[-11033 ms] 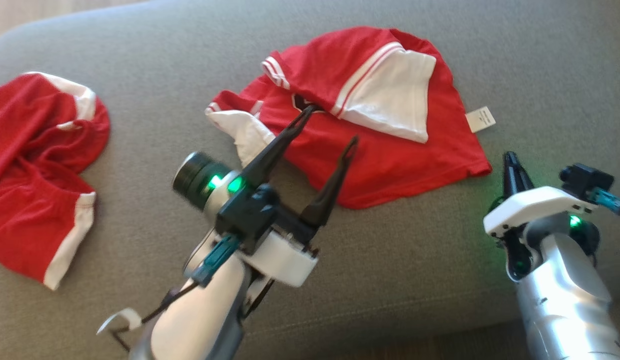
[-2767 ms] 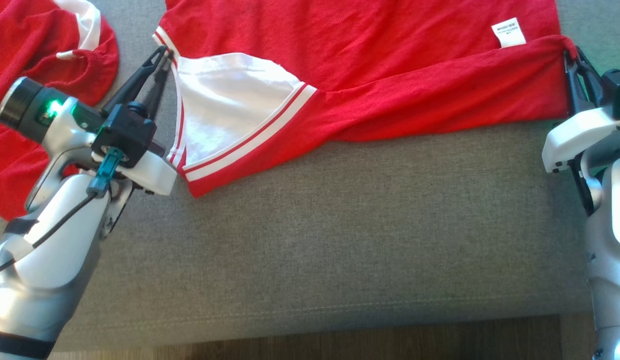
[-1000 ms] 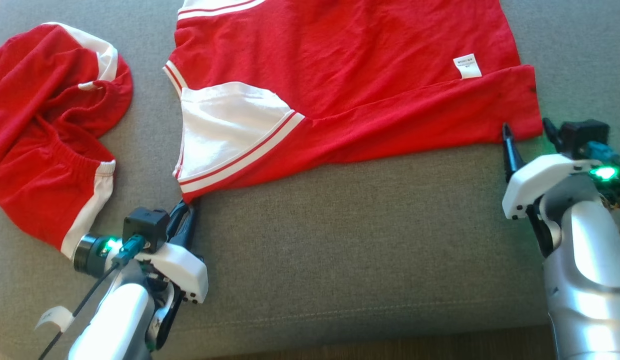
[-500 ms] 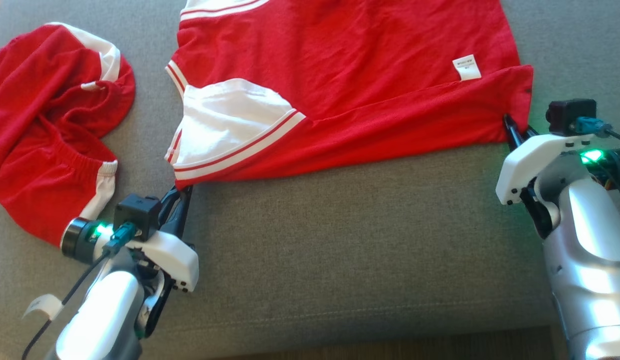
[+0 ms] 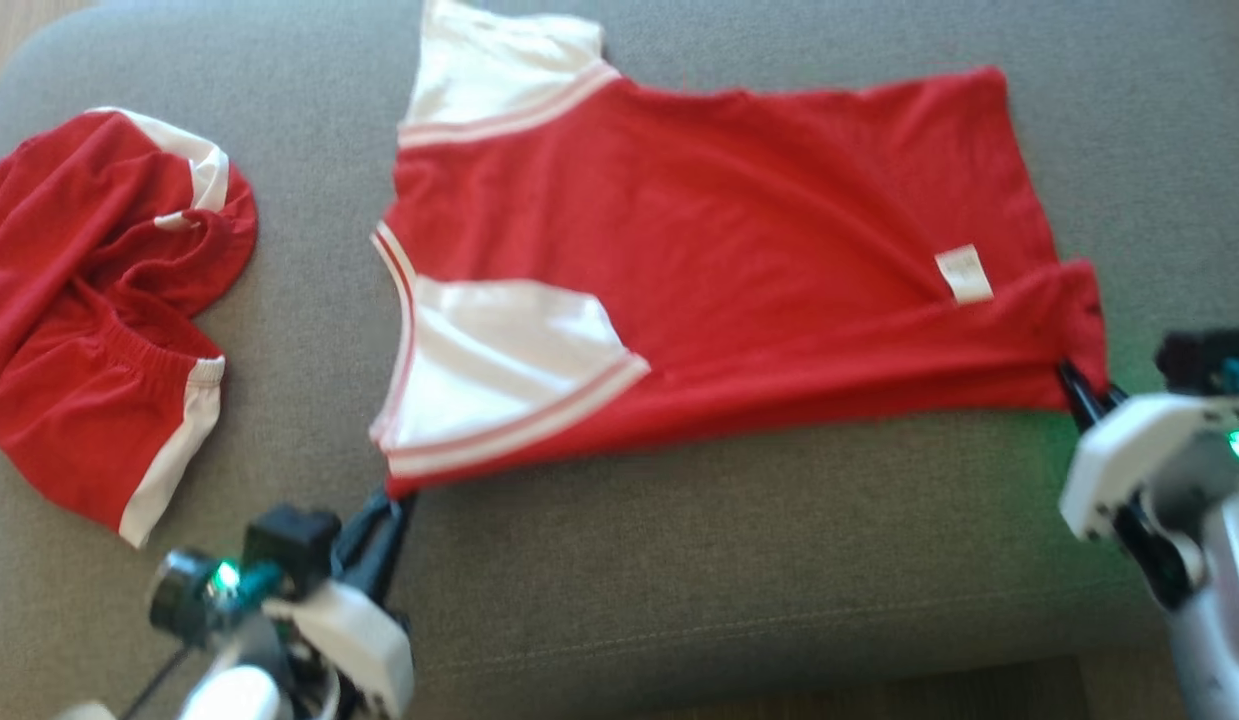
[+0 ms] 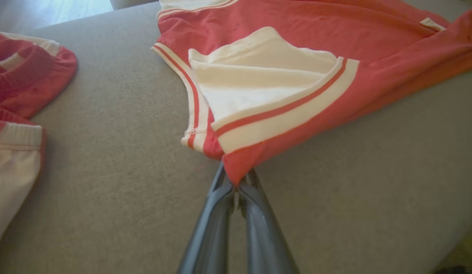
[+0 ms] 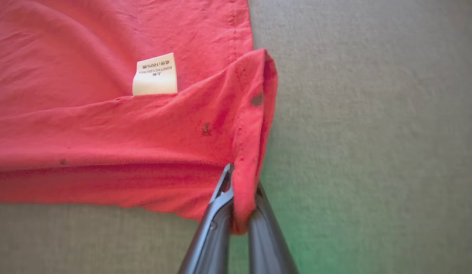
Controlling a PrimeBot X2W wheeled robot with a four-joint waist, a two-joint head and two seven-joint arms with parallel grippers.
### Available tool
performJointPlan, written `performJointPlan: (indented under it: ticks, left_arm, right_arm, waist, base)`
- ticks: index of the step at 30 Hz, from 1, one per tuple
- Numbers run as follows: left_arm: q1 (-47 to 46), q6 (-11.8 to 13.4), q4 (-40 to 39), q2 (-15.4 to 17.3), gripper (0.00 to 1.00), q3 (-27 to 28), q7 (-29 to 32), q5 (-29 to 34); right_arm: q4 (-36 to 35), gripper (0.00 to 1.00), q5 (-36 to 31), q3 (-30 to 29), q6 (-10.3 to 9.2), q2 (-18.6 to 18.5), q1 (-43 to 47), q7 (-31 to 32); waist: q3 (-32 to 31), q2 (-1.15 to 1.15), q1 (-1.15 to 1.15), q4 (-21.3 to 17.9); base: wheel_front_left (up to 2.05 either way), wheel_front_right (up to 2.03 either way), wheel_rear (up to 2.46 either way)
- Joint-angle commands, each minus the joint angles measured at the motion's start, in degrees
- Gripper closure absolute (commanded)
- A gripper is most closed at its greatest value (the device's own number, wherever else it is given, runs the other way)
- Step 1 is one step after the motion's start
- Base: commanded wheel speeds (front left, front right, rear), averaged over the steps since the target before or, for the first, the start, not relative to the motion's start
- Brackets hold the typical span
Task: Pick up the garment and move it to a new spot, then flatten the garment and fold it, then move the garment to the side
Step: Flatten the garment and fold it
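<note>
1. Nearest us, at about 7 o'clock in the head view, our left gripper (image 5: 391, 505) had its two long dark fingers pressed together. In the left wrist view they pinched a red corner of the red short-sleeved knit jersey with white sleeves (image 5: 739, 240), just below a striped cuff.
2. At about 3 o'clock our right gripper (image 5: 1074, 380) was likewise narrowed to a pinch. The right wrist view showed the jersey's near right hem corner bunched between the fingertips, with cloth wrapping over one of them.
3. Both grippers stood low over the broad grey woven fabric cushion (image 5: 679, 580). A bare strip of it ran from 5 to 7 o'clock, between the jersey and the cushion's front seam.
4. The jersey lay spread sideways across the middle of the cushion, with its sleeves toward 9 o'clock and its hem toward 3 o'clock. Its near edge was doubled over in a long fold running between the two grippers. The nearer white sleeve lay flat on the red body at about 8 o'clock.
5. A small white rectangular care label (image 5: 964, 273) sat on the red cloth just beyond that fold, near the right gripper but apart from it.
6. At 9 o'clock a crumpled red garment with white bands (image 5: 79, 320) lay on the same cushion, with grey cloth between it and the jersey.
7. Farthest off, the second white sleeve reached toward 12 o'clock. Pale wooden floor (image 5: 19, 30) showed past the cushion's rounded corner at 11 o'clock.
</note>
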Motion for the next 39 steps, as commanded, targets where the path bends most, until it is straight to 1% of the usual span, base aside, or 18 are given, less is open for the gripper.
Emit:
performJointPlan:
  ticks: [1,5,6,7,8,9,10,11,12,13,16,22,25,28,32,33,35,39]
  left_arm:
    - [0.6,0.8,-2.9,2.2,1.0,2.0,0.6,-0.7]
    - [4.8,2.1,-6.4,2.6,1.0,1.8,2.8,-2.2]
    - [5.6,2.4,-7.0,2.5,1.0,1.8,3.1,-2.5]
    - [6.2,2.6,-7.4,2.4,1.0,1.7,3.4,-2.8]
    - [6.6,2.8,-7.6,2.2,1.0,1.6,3.7,-3.1]
    - [6.9,2.9,-7.6,2.1,1.0,1.5,4.0,-3.2]
    - [7.0,3.0,-7.6,2.0,0.84,1.3,4.1,-3.3]
    - [7.1,3.1,-7.5,1.8,0.57,1.2,4.4,-3.5]
    - [7.1,3.1,-7.4,1.6,0.12,1.1,4.7,-3.6]
    - [6.9,3.3,-7.5,1.4,0.0,1.0,4.7,-3.6]
    - [6.7,3.8,-7.9,1.0,0.0,1.3,4.5,-3.9]
    - [6.3,5.2,-12.4,0.9,0.0,3.7,4.1,-5.6]
    - [4.9,5.8,-15.2,1.0,0.0,5.6,4.8,-7.1]
    - [2.4,5.5,-17.9,3.1,0.0,6.5,8.1,-7.2]
    - [-2.4,5.2,-21.3,5.1,0.0,8.5,9.9,-7.0]
    - [-4.7,4.7,-21.7,5.8,0.0,9.0,10.5,-6.7]
    - [-10.2,3.0,-21.1,6.0,0.0,9.7,12.0,-7.8]
    - [-23.4,-2.3,-13.7,6.0,0.0,9.9,15.9,-10.8]
  right_arm:
    - [-4.0,1.0,0.9,-0.1,-0.03,-2.5,2.3,1.0]
    - [-10.1,1.0,2.1,-2.0,-0.03,-3.6,7.8,3.8]
    - [-11.1,0.89,2.0,-2.5,-0.03,-3.5,8.7,4.2]
    - [-11.9,0.53,1.8,-3.1,-0.03,-3.3,9.5,4.5]
    - [-12.6,0.0,1.3,-3.7,-0.03,-3.0,10.1,4.7]
    - [-13.4,0.0,0.5,-4.5,-0.03,-2.7,10.5,4.6]
    - [-14.2,0.0,-0.4,-5.3,-0.03,-2.2,10.8,4.2]
    - [-14.8,0.0,-1.2,-5.9,-0.03,-1.6,11.0,4.0]
    - [-15.5,0.0,-2.1,-6.4,-0.03,-1.2,11.3,3.8]
    - [-16.3,0.0,-3.1,-7.0,-0.03,-0.9,11.5,3.5]
    - [-19.4,0.0,-6.4,-8.5,-0.03,0.5,11.9,2.1]
    - [-24.5,0.0,-10.5,-8.8,-0.03,5.1,10.4,-5.1]
    - [-24.1,0.0,-11.9,-7.8,-0.03,7.5,9.7,-9.2]
    - [-22.2,0.0,-12.8,-5.5,-0.03,9.0,9.0,-11.4]
    - [-20.7,0.0,-13.2,-4.3,-0.03,9.9,8.2,-12.8]
    - [-20.3,0.0,-13.2,-4.1,-0.03,10.1,7.8,-13.2]
    - [-19.7,0.0,-13.3,-3.3,-0.03,10.5,7.1,-13.9]
    - [-19.4,0.0,-13.3,-1.5,-0.03,10.9,5.1,-14.6]
  waist:
    - [-0.4,0.0,0.0,-0.2]
    - [-0.8,0.0,0.0,-0.6]
    - [-0.8,0.0,0.0,-0.6]
    - [-0.9,0.0,0.0,-0.6]
    - [-1.0,0.0,0.0,-0.6]
    - [-1.0,0.0,0.0,-0.5]
    - [-1.0,0.0,0.0,-0.4]
    - [-1.1,0.0,0.0,-0.3]
    - [-1.1,0.0,0.0,-0.2]
    - [-1.2,0.0,0.0,-0.1]
    - [-1.3,0.0,0.0,0.1]
    - [-1.3,0.0,0.0,0.0]
    - [-1.6,0.0,0.0,-0.2]
    - [-1.7,0.0,0.0,-0.7]
    - [-1.1,0.0,0.0,-1.0]
    - [-0.7,0.0,0.0,-1.1]
    - [0.5,0.0,0.0,-1.2]
    - [4.3,0.0,0.0,-2.3]
  base:
    - [0.0,0.0,0.0]
    - [0.0,0.0,0.0]
    - [0.0,0.0,0.0]
    - [0.0,0.0,0.0]
    - [0.0,0.0,0.0]
    - [0.0,0.0,0.0]
    - [0.0,0.0,0.0]
    - [0.0,0.0,0.0]
    - [0.0,0.0,0.0]
    - [0.0,0.0,0.0]
    - [0.0,0.0,0.0]
    - [0.0,0.0,0.0]
    - [0.0,0.0,0.0]
    - [0.0,0.0,0.0]
    - [0.0,0.0,0.0]
    - [0.0,0.0,0.0]
    - [0.0,0.0,0.0]
    - [0.0,0.0,0.0]
